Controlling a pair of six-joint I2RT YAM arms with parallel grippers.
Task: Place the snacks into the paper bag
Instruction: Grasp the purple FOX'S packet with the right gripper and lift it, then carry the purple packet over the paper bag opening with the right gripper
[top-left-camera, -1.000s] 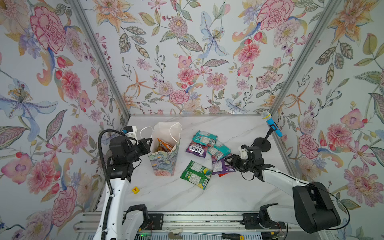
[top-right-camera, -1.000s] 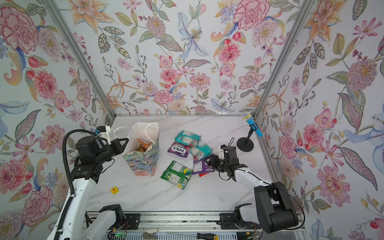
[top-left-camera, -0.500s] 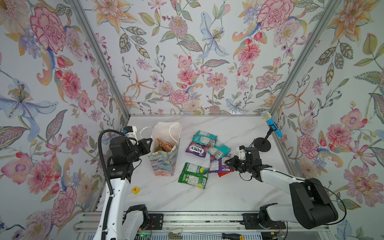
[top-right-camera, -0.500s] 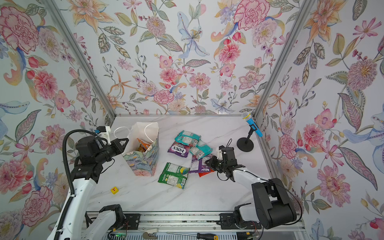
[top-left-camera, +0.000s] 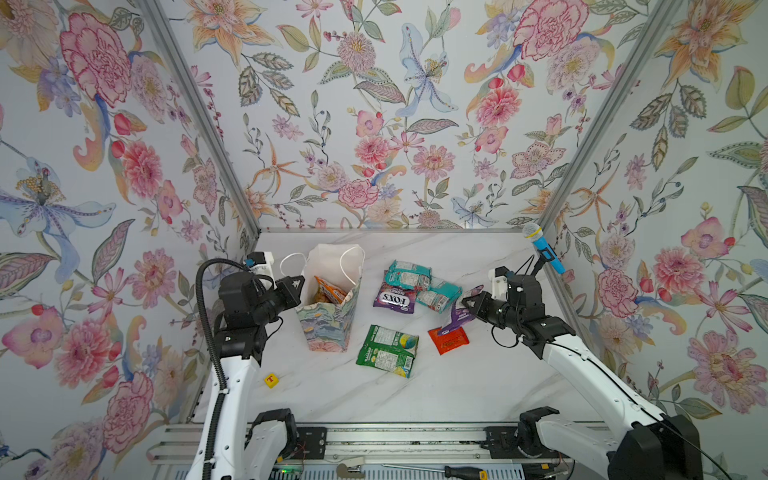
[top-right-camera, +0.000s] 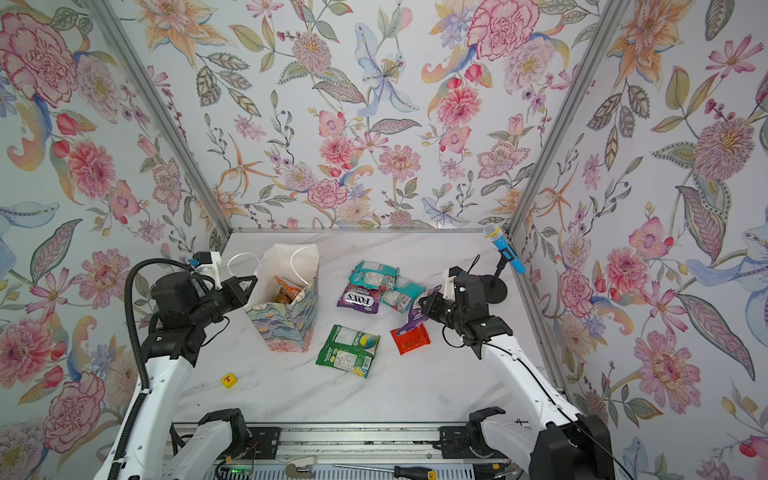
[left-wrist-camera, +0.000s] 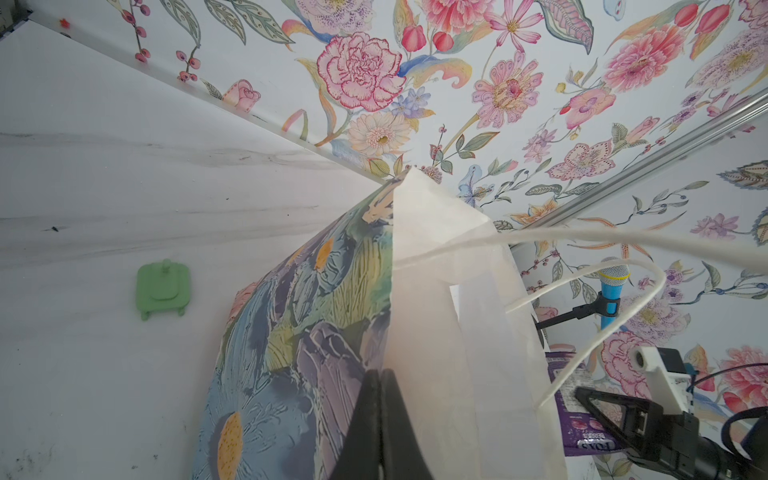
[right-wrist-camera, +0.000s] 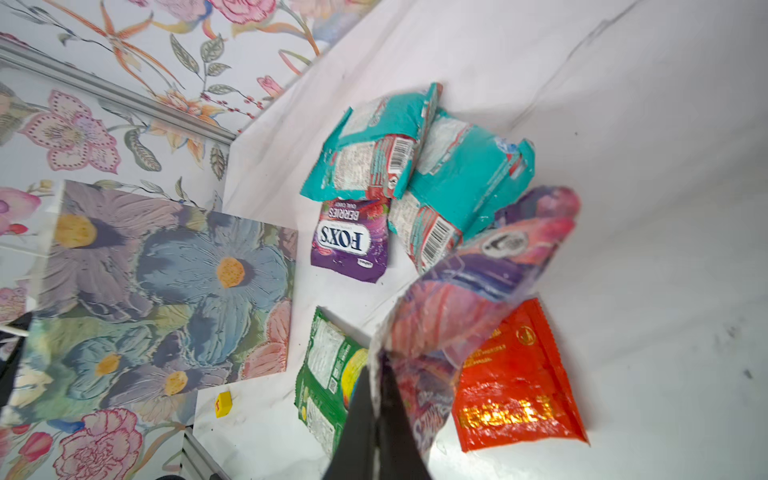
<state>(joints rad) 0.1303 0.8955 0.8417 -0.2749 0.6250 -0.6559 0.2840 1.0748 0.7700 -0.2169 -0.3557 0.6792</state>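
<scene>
The right gripper (top-left-camera: 471, 305) is pinched tight on the edge of a purple packet (top-left-camera: 459, 315). The packet hangs clear of the table, its free end drooping over the red-orange sachet (top-left-camera: 449, 340) just beneath the jaws. The left gripper (top-left-camera: 297, 287) is closed on the rim of the paper bag (top-left-camera: 328, 326), holding it upright with its mouth open. The bag stands well apart from the right gripper, on the far side of the loose snacks.

The task looks partly done. An orange packet (top-left-camera: 328, 291) lies inside the bag. Ahead of the right gripper, on the table, wait two teal packets (top-left-camera: 409, 276), a FOX'S packet (top-left-camera: 395, 300) tucked against them, and a green packet (top-left-camera: 388, 351) nearer the bag. With the sachet and the held packet, that leaves six to go in.

How many snacks lie under the orange one cannot be told, because the bag's walls hide its depth. In the right wrist view the held packet is blurred and its print is unreadable. Whether it touches the sachet is unclear. The left wrist view shows the bag's outside and cord handles.
</scene>
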